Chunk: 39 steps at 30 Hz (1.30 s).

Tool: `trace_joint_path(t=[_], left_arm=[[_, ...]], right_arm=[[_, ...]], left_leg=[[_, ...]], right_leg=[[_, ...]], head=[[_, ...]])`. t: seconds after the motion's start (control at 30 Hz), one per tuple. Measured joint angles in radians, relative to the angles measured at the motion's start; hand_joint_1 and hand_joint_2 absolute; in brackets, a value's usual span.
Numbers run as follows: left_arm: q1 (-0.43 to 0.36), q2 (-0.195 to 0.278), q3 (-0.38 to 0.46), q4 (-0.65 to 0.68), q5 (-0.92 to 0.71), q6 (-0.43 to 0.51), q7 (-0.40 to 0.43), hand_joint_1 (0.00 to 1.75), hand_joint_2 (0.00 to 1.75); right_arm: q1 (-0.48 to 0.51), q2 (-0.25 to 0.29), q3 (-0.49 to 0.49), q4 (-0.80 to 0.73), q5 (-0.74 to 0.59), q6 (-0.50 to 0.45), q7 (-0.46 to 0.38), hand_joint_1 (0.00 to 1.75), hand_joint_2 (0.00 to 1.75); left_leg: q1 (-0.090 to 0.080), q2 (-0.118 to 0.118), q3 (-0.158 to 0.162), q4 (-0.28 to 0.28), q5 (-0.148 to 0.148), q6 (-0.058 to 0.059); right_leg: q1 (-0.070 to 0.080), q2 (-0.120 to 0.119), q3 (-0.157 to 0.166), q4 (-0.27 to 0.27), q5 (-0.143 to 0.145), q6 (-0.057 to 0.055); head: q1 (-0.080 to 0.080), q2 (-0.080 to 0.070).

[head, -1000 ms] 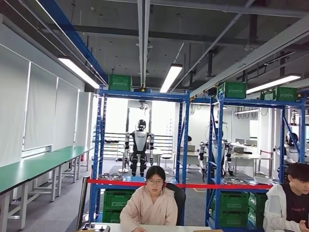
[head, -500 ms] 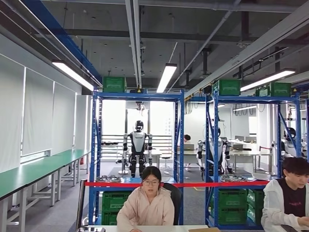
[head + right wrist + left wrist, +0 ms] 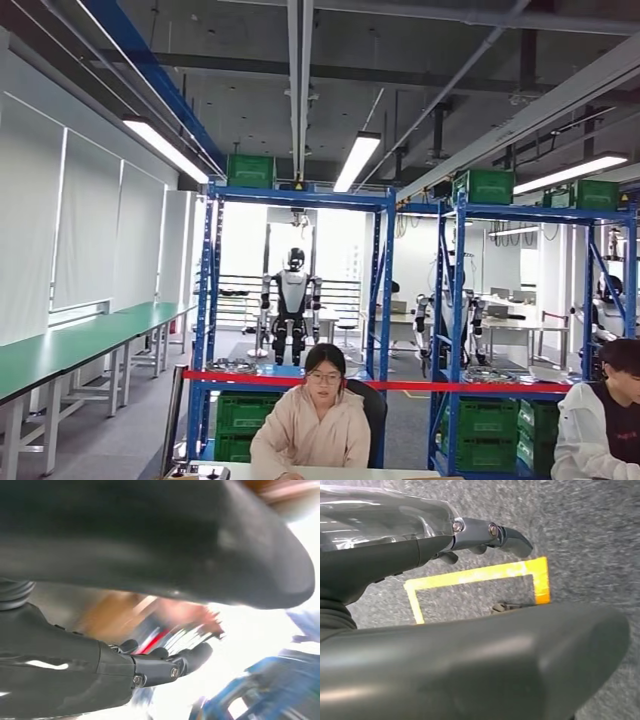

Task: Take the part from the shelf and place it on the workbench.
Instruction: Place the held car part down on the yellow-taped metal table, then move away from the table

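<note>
The left hand (image 3: 478,645) holds nothing, the right hand (image 3: 151,605) maybe something blurry, and the part could drop short of the white bench (image 3: 340,472).

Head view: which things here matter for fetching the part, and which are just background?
Job:
- blue shelf
- silvery parts on it, too small to tell apart
- white table, probably the workbench
- left hand and right hand, both holding nothing

Background:
- green crates
- red tape
- seated person
- standing robot
- green benches
</note>
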<state>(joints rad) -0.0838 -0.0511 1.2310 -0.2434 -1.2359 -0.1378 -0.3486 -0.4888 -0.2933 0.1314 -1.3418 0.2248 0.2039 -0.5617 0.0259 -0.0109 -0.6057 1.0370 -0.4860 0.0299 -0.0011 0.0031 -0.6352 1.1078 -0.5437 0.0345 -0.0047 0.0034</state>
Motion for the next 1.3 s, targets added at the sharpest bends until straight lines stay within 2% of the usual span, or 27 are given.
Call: trace_joint_path(t=[0.07, 0.1, 0.13, 0.17, 0.23, 0.3, 0.37, 0.43, 0.5, 0.57, 0.6, 0.63, 0.67, 0.73, 0.77, 0.8, 0.9, 0.93, 0.97, 1.0, 1.07, 1.1, 1.13, 1.17, 1.2, 1.27, 1.3], left_arm=[[0.0, 0.0, 0.0, 0.0, -0.002, -0.004, -0.003, 0.0, 0.0], [0.001, 0.0, 0.0, 0.0, -0.004, -0.006, -0.003, 0.0, 0.0], [0.001, 0.0, 0.0, 0.0, -0.006, -0.007, -0.002, 0.0, 0.0], [0.001, 0.0, 0.0, 0.0, -0.008, -0.008, 0.0, 0.0, 0.0], [0.0, 0.0, 0.0, 0.0, -0.01, -0.005, 0.006, 0.0, 0.0], [-0.001, 0.0, 0.0, 0.0, -0.01, 0.001, 0.009, 0.0, 0.0], [0.001, 0.0, 0.001, 0.0, -0.009, 0.006, 0.009, 0.0, 0.0], [0.002, 0.0, 0.002, 0.0, -0.006, 0.01, 0.009, 0.0, 0.0], [0.003, 0.0, 0.005, 0.0, 0.0, 0.012, 0.009, 0.0, 0.0], [0.004, 0.0, 0.009, 0.0, 0.006, 0.014, 0.009, 0.0, 0.0], [0.005, 0.0, 0.011, 0.0, 0.009, 0.016, 0.009, 0.0, 0.0], [0.006, 0.0, 0.013, 0.0, 0.011, 0.017, 0.009, 0.0, 0.0], [0.006, 0.0, 0.015, 0.0, 0.012, 0.019, 0.009, 0.0, 0.0], [0.005, 0.0, 0.017, 0.0, 0.016, 0.022, 0.009, 0.0, 0.0], [0.004, 0.0, 0.018, 0.0, 0.019, 0.023, 0.009, 0.0, 0.0], [0.003, -0.001, 0.02, 0.0, 0.021, 0.025, 0.01, 0.0, 0.0], [0.01, -0.002, 0.029, 0.0, 0.026, 0.029, 0.012, 0.0, 0.0], [0.011, -0.003, 0.031, 0.0, 0.027, 0.03, 0.013, 0.0, 0.0], [0.011, -0.003, 0.032, 0.0, 0.027, 0.031, 0.013, 0.0, 0.0], [0.011, -0.004, 0.033, 0.0, 0.028, 0.032, 0.013, 0.0, 0.0], [0.012, -0.003, 0.034, 0.0, 0.029, 0.034, 0.015, 0.0, 0.0], [0.014, -0.003, 0.035, 0.0, 0.029, 0.035, 0.017, 0.0, 0.0], [0.015, -0.003, 0.037, 0.0, 0.03, 0.036, 0.018, 0.0, 0.0], [0.016, -0.003, 0.039, 0.0, 0.031, 0.037, 0.02, 0.0, 0.0], [0.017, -0.004, 0.042, 0.0, 0.032, 0.038, 0.02, 0.0, 0.0], [0.017, -0.006, 0.047, 0.0, 0.036, 0.04, 0.02, 0.0, 0.0], [0.017, -0.008, 0.049, 0.0, 0.038, 0.041, 0.02, 0.0, 0.0]], right_arm=[[0.076, 0.064, -0.048, -0.095, -0.187, 0.132, -0.026, 0.0, 0.0], [0.111, 0.096, -0.064, -0.141, -0.268, 0.196, -0.026, 0.0, 0.0], [0.144, 0.129, -0.075, -0.19, -0.348, 0.26, -0.02, 0.0, 0.0], [0.172, 0.162, -0.08, -0.238, -0.426, 0.323, -0.009, 0.0, 0.0], [0.217, 0.225, -0.075, -0.335, -0.552, 0.412, 0.025, 0.0, 0.0], [0.254, 0.274, -0.051, -0.418, -0.631, 0.462, 0.054, 0.0, 0.0], [0.29, 0.308, -0.02, -0.48, -0.658, 0.486, 0.065, 0.0, 0.0], [0.319, 0.33, 0.01, -0.527, -0.656, 0.499, 0.06, 0.0, 0.0], [0.345, 0.344, 0.035, -0.56, -0.645, 0.508, 0.043, 0.0, 0.0], [0.375, 0.351, 0.051, -0.579, -0.628, 0.516, 0.022, 0.0, 0.0], [0.39, 0.353, 0.058, -0.585, -0.62, 0.519, 0.012, 0.0, 0.0], [0.404, 0.355, 0.064, -0.588, -0.612, 0.523, 0.004, 0.0, 0.0], [0.416, 0.356, 0.069, -0.591, -0.607, 0.525, -0.003, 0.0, 0.0], [0.44, 0.358, 0.075, -0.594, -0.596, 0.529, -0.02, 0.0, 0.0], [0.454, 0.359, 0.078, -0.595, -0.589, 0.53, -0.032, 0.0, 0.0], [0.47, 0.361, 0.08, -0.595, -0.58, 0.533, -0.047, 0.0, 0.0], [0.519, 0.365, 0.084, -0.595, -0.563, 0.541, -0.086, 0.0, 0.0], [0.532, 0.366, 0.084, -0.594, -0.561, 0.541, -0.092, 0.0, 0.0], [0.542, 0.366, 0.085, -0.594, -0.561, 0.542, -0.096, 0.0, 0.0], [0.551, 0.366, 0.085, -0.594, -0.56, 0.543, -0.098, 0.0, 0.0], [0.574, 0.366, 0.085, -0.591, -0.561, 0.55, -0.105, 0.0, 0.0], [0.587, 0.366, 0.085, -0.588, -0.56, 0.554, -0.109, 0.0, 0.0], [0.601, 0.366, 0.085, -0.583, -0.56, 0.559, -0.113, 0.0, 0.0], [0.614, 0.366, 0.085, -0.579, -0.557, 0.562, -0.116, 0.0, 0.0], [0.624, 0.366, 0.084, -0.573, -0.554, 0.564, -0.119, 0.0, 0.0], [0.643, 0.366, 0.083, -0.561, -0.547, 0.565, -0.124, 0.0, 0.0], [0.653, 0.367, 0.081, -0.554, -0.546, 0.564, -0.126, 0.0, 0.0]], left_leg=[[0.0, 0.0, 0.0, 0.0, -0.001, 0.002], [0.0, 0.0, 0.0, 0.0, -0.002, 0.002], [0.0, 0.0, 0.001, 0.0, -0.003, 0.002], [0.0, 0.0, 0.003, 0.0, -0.004, 0.0], [-0.001, 0.0, 0.007, 0.0, -0.006, -0.003], [-0.003, 0.0, 0.009, 0.0, -0.006, -0.011], [-0.004, 0.0, 0.01, -0.005, -0.002, -0.023], [-0.003, 0.0, 0.009, -0.004, -0.012, -0.034], [-0.004, 0.001, -0.011, 0.058, -0.07, -0.039], [-0.005, 0.001, -0.049, 0.182, -0.147, -0.041], [-0.006, 0.002, -0.06, 0.23, -0.169, -0.042], [-0.006, 0.002, -0.056, 0.246, -0.174, -0.042], [-0.005, 0.002, -0.034, 0.223, -0.162, -0.042], [-0.003, 0.002, 0.054, 0.087, -0.115, -0.042], [-0.003, 0.001, 0.09, 0.025, -0.095, -0.04], [-0.004, 0.0, 0.112, -0.015, -0.084, -0.037], [-0.01, 0.0, 0.111, -0.027, -0.068, -0.02], [-0.01, 0.003, 0.107, -0.027, -0.061, -0.012], [-0.009, 0.006, 0.099, -0.027, -0.053, -0.005], [-0.007, 0.009, 0.09, -0.028, -0.044, 0.002], [-0.01, 0.013, 0.069, -0.027, -0.028, 0.009], [-0.011, 0.015, 0.058, -0.027, -0.02, 0.01], [-0.014, 0.016, 0.048, -0.026, -0.013, 0.011], [-0.016, 0.017, 0.038, -0.026, -0.006, 0.011], [-0.02, 0.017, 0.03, -0.026, 0.001, 0.011], [-0.025, 0.017, 0.019, -0.026, 0.013, 0.01], [-0.026, 0.017, 0.016, -0.027, 0.02, 0.007]], right_leg=[[-0.004, 0.0, -0.064, 0.136, -0.06, 0.006], [-0.006, 0.0, -0.087, 0.182, -0.072, 0.007], [-0.007, 0.0, -0.093, 0.192, -0.065, 0.008], [-0.007, 0.0, -0.079, 0.159, -0.04, 0.006], [-0.007, 0.0, -0.011, 0.021, 0.026, 0.0], [-0.002, 0.001, 0.035, -0.073, 0.058, -0.008], [0.002, 0.003, 0.039, -0.087, 0.06, -0.017], [-0.003, 0.0, 0.04, -0.098, 0.07, -0.032], [-0.007, -0.004, 0.038, -0.11, 0.082, -0.047], [-0.004, -0.007, 0.031, -0.111, 0.089, -0.052], [-0.002, -0.008, 0.026, -0.11, 0.093, -0.053], [-0.001, -0.008, 0.02, -0.108, 0.097, -0.052], [-0.001, -0.008, 0.013, -0.105, 0.101, -0.05], [-0.002, -0.006, 0.001, -0.097, 0.108, -0.043], [0.001, -0.005, -0.003, -0.092, 0.11, -0.039], [0.002, -0.005, -0.007, -0.088, 0.114, -0.033], [0.001, 0.0, -0.011, -0.088, 0.13, -0.016], [-0.001, 0.001, -0.014, -0.085, 0.123, -0.01], [-0.003, 0.001, -0.02, -0.069, 0.101, -0.004], [-0.004, 0.001, -0.032, -0.033, 0.063, 0.0], [-0.006, 0.0, -0.065, 0.095, -0.035, 0.007], [-0.006, 0.0, -0.075, 0.157, -0.068, 0.008], [-0.006, 0.0, -0.072, 0.193, -0.08, 0.008], [-0.005, 0.0, -0.049, 0.188, -0.072, 0.005], [-0.003, 0.0, -0.005, 0.138, -0.051, -0.002], [0.006, 0.0, 0.111, -0.027, -0.016, -0.026], [0.011, -0.002, 0.155, -0.096, -0.008, -0.034]], head=[[0.0, 0.0], [0.0, 0.0], [0.0, 0.0], [0.0, 0.0], [0.0, 0.0], [0.0, 0.0], [0.0, 0.0], [0.0, 0.0], [0.0, 0.0], [0.0, 0.0], [0.0, 0.0], [0.0, 0.0], [0.0, 0.0], [0.0, 0.0], [0.0, 0.0], [0.0, 0.0], [0.0, 0.0], [0.0, 0.0], [0.0, 0.0], [0.0, 0.0], [0.0, 0.0], [0.0, 0.0], [0.0, 0.0], [0.0, 0.0], [0.0, 0.0], [0.0, 0.0], [0.0, 0.0]])
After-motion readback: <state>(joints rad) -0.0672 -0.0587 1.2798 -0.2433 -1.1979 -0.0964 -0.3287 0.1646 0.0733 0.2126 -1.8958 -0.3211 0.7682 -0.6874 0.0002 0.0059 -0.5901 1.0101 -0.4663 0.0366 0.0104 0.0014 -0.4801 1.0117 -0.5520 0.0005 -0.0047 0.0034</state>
